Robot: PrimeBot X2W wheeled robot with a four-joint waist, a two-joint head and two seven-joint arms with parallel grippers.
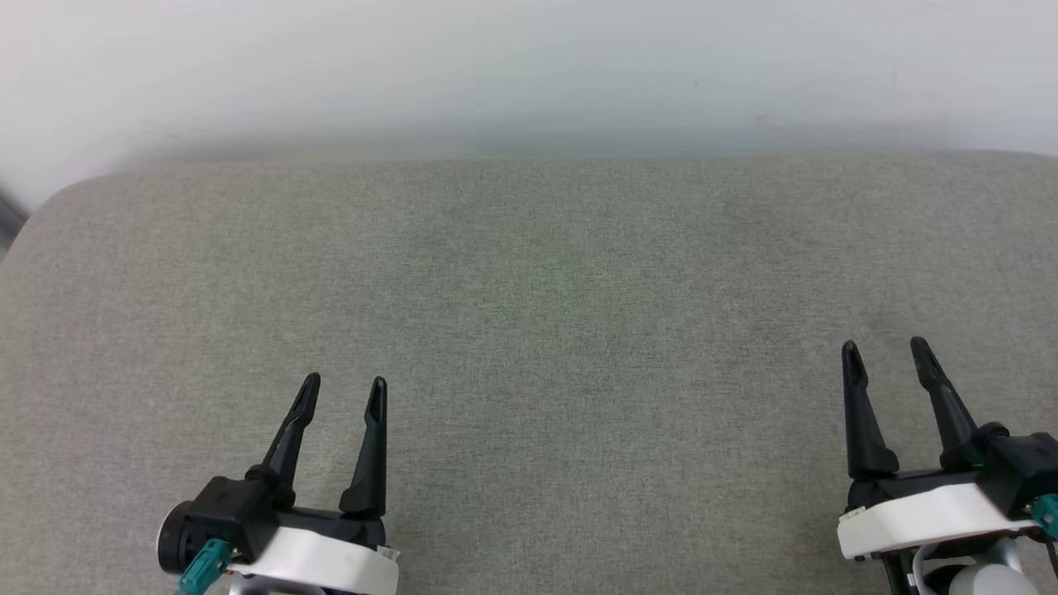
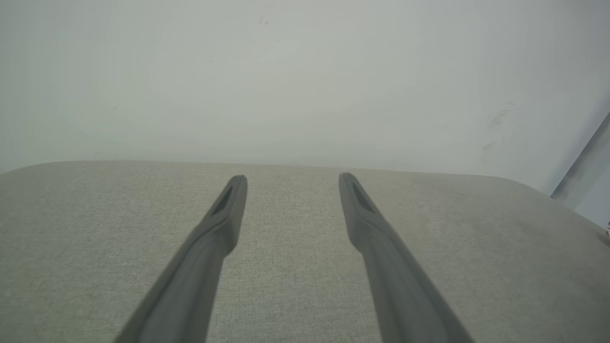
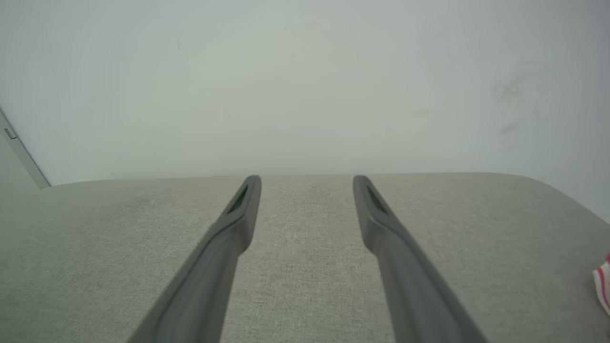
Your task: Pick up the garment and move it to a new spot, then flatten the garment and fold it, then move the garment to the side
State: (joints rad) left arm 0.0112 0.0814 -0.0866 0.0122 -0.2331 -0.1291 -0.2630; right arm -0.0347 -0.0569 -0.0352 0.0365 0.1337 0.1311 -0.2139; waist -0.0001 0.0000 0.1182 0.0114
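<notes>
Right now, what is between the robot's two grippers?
Just bare grey fabric surface. In the head view nothing lies between the left gripper and the right gripper, both with jaws open.

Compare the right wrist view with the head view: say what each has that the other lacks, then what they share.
Right wrist view over head view: a red-and-white striped scrap, likely the garment, at its right edge. Head view over right wrist view: the left gripper, jaws open. Both: the right gripper with jaws open, the grey cushion, the pale wall.
</notes>
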